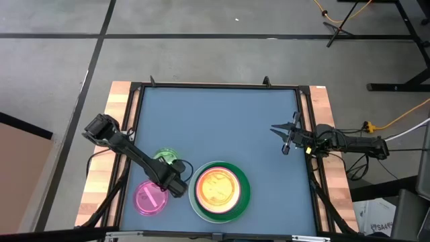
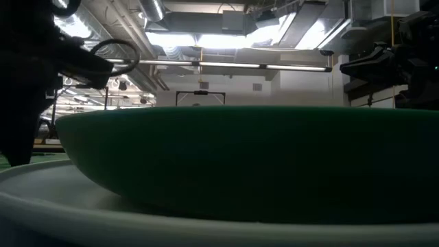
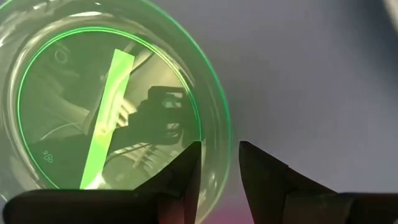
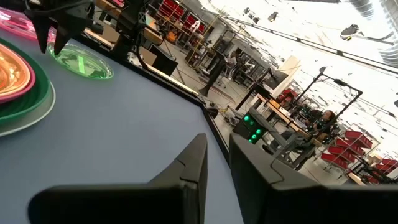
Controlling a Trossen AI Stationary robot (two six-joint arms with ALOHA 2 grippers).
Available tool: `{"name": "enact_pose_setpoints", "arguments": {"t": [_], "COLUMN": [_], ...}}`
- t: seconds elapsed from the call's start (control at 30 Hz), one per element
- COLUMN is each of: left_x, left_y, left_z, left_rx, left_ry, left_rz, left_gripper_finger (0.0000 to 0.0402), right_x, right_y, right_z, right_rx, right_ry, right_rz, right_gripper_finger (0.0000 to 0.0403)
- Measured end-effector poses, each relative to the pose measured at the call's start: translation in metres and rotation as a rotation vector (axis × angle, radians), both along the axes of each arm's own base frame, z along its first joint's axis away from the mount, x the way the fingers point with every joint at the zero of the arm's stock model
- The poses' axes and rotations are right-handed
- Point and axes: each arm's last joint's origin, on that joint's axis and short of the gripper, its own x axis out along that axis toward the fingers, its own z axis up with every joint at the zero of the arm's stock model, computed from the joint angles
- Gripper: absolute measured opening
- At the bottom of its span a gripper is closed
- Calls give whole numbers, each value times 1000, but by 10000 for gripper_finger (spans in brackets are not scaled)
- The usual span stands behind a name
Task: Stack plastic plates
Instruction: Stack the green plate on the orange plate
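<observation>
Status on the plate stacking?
Left pincer open, straddling translucent green plate rim. Right pincer idle, empty, table's right side. Stack on white plate; magenta plate loose.

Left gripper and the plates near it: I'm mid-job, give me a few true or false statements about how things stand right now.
1. The left gripper has its fingers apart at the rim of the clear green plate. True.
2. The left gripper is clamped on the magenta plate. False: that plate lies flat on the table beside the gripper, not held.
3. The dark green plate sits on the white plate, with smaller plates inside it. True.
4. The right gripper hangs over the stack. False: it is at the table's right side, away from every plate.
5. The clear green plate is already on the stack. False: it lies on the blue table, left of the stack.
</observation>
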Motion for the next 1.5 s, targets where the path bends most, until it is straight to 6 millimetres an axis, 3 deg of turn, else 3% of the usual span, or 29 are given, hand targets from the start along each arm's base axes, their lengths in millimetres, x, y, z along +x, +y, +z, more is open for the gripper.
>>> {"name": "enact_pose_setpoints", "arguments": {"t": [0.37,1.03,1.5], "left_x": [1,-1,-7], "left_y": [-1,1,12], "left_z": [-11,-12,14], "left_rx": [28,56,88], "left_ry": [44,73,3], "left_rz": [1,-36,-61], "left_gripper_finger": [97,2,0], "right_x": [0,0,0], "right_y": [0,0,0], "right_z": [0,0,0], "right_rx": [0,0,0], "right_ry": [0,-1,0], "right_rz": [0,0,0], "right_gripper_finger": [62,62,62]}}
